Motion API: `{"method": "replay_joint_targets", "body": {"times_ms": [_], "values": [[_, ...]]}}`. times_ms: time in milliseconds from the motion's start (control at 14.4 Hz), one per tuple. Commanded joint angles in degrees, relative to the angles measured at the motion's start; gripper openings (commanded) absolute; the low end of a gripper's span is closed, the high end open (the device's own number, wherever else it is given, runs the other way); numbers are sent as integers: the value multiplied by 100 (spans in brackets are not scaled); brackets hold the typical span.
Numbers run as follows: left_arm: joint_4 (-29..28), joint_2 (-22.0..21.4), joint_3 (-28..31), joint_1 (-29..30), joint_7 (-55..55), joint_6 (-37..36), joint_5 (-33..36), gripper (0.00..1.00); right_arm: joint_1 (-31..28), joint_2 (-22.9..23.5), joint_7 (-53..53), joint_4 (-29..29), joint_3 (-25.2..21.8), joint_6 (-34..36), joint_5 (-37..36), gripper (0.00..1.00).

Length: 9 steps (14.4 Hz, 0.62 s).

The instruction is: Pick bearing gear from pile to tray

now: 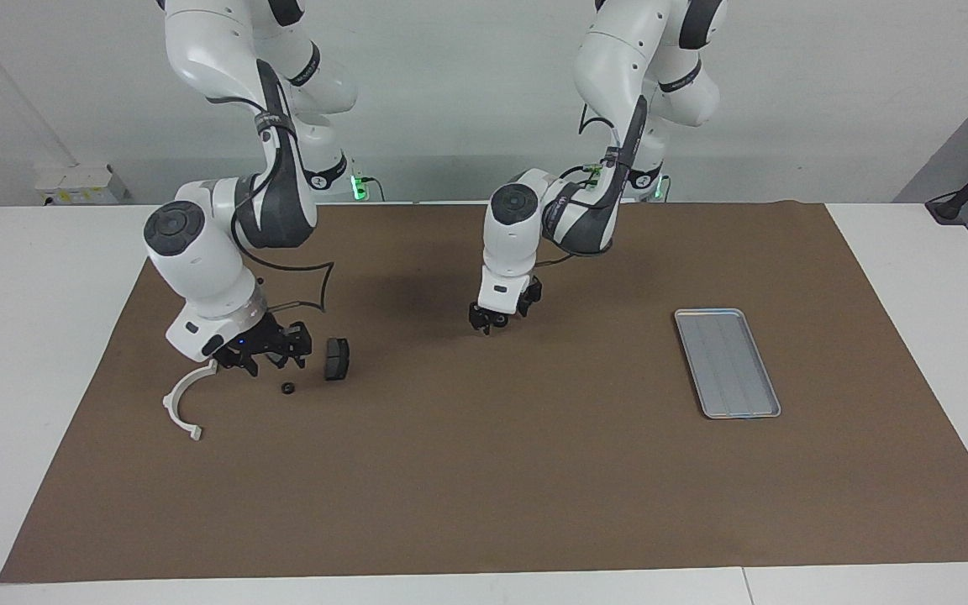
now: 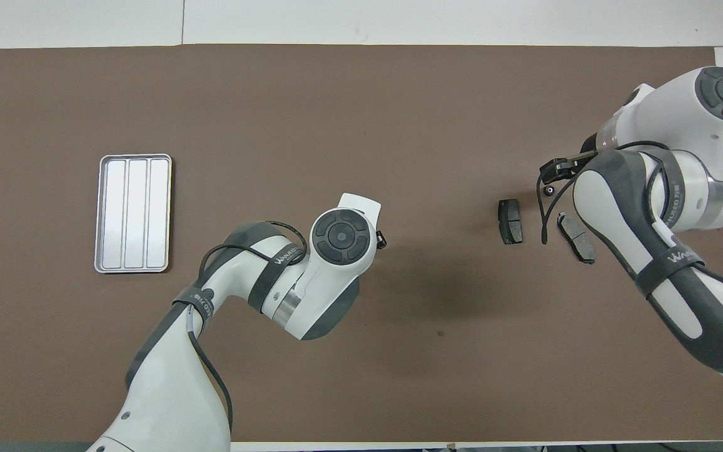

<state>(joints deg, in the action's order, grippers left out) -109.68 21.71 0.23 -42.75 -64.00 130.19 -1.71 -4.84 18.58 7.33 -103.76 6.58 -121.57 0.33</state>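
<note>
Brown mat (image 1: 484,470) on white table (image 1: 30,336)

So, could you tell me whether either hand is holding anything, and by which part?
Cannot be told for the left hand, low over the mat; the right hand, by the brake pad, seems to hold nothing.

We are seeing a white table (image 1: 22,336) carrying a brown mat (image 1: 484,470), lying on it a silver tray (image 1: 727,363), white arc (image 1: 184,403), two brake pads (image 2: 510,221), a small black ring (image 1: 287,388).
</note>
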Motion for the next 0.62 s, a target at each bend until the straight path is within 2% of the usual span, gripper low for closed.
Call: {"method": "replay_joint_targets", "body": {"times_ms": [0, 139, 208, 277, 346, 416, 485, 554], "values": [[-230, -88, 82, -155, -192, 217, 109, 94, -140, 5, 164, -302, 72, -332, -59, 80], [-238, -88, 82, -181, -227, 235, 109, 89, -131, 5, 163, -373, 72, -420, -59, 79], [-256, -96, 82, -216, -288, 244, 109, 84, -122, 14, 163, -373, 72, -429, -59, 79], [-282, -96, 82, -234, -367, 253, 109, 74, -114, 23, 155, -373, 72, -438, -59, 78], [-335, -105, 82, -269, -368, 314, 109, 61, -113, 49, 155, -382, 72, -447, -59, 78], [-379, -131, 82, -287, -368, 367, 109, 41, -122, 93, 172, -382, 72, -508, -59, 78], [-379, -140, 82, -287, -359, 350, 109, 15, -122, 119, 181, -417, 72, -630, -59, 78], [-344, -140, 91, -261, -333, 315, 109, 0, -122, 163, 181, -443, 72, -692, -59, 78]]}}
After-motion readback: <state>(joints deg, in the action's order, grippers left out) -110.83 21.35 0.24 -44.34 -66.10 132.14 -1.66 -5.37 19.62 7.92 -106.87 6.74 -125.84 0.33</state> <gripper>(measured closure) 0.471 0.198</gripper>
